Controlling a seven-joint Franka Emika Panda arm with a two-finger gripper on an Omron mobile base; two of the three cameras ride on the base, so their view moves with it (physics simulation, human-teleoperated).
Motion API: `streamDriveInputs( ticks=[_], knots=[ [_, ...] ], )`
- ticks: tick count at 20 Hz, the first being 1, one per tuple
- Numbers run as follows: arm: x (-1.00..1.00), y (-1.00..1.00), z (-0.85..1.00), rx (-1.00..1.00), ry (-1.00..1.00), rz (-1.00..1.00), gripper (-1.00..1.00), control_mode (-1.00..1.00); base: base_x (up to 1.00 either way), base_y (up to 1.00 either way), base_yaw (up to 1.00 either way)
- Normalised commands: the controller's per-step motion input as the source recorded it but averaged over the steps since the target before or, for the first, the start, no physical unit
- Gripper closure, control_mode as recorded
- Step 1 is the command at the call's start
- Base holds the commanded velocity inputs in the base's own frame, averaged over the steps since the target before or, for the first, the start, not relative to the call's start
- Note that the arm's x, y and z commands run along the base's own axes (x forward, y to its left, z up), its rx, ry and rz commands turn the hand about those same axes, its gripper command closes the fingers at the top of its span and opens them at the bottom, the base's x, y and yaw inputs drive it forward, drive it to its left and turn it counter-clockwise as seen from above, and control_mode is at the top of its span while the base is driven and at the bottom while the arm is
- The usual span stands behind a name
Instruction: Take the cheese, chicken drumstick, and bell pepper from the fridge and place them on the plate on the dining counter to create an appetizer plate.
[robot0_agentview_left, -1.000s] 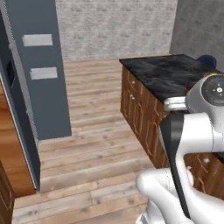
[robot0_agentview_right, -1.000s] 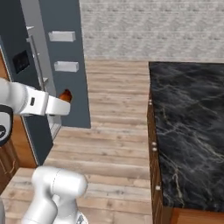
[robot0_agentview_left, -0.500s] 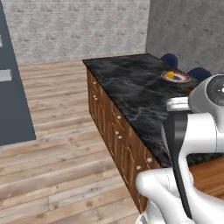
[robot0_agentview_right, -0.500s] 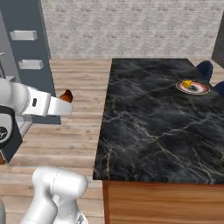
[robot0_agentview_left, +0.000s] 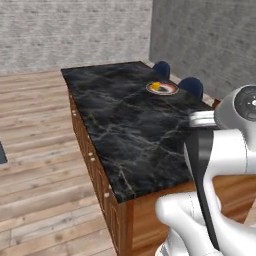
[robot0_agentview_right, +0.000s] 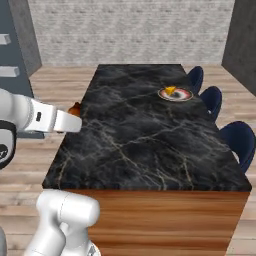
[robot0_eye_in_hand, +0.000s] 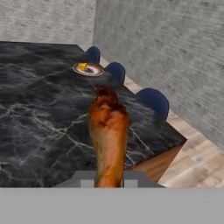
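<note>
The chicken drumstick (robot0_eye_in_hand: 108, 131) is pinched at its narrow lower end by the hand (robot0_eye_in_hand: 108, 180), held above the near part of the worktop (robot0_agentview_right: 145, 135). It is judged light, stiff, somewhat slippery. The plate (robot0_agentview_right: 175, 94), with cheese (robot0_agentview_right: 170, 90) on it, sits far right.

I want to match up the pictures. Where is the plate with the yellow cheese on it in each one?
Left base view: the plate sits upper right of centre, on the far part of the dining counter.
Right base view: the plate is upper right, near the counter's right edge.
Hand view: the plate is upper left of centre.
Shared landmark: the blue chairs beside the plate.
</note>
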Motion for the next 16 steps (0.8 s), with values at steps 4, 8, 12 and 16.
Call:
streamDriveInputs(
  ticks=[4, 8, 12, 16],
  knots=[
    [0.00, 0.00, 0.00, 0.00, 0.00, 0.00, 1.00, 1.00, -0.16, -1.00, -0.02],
    [0.00, 0.00, 0.00, 0.00, 0.00, 0.00, 1.00, 1.00, -0.01, -1.00, 0.00],
    [0.00, 0.00, 0.00, 0.00, 0.00, 0.00, 1.00, 1.00, 0.00, -1.00, 0.00],
    [0.00, 0.00, 0.00, 0.00, 0.00, 0.00, 1.00, 1.00, 0.00, -1.00, 0.00]
  ],
)
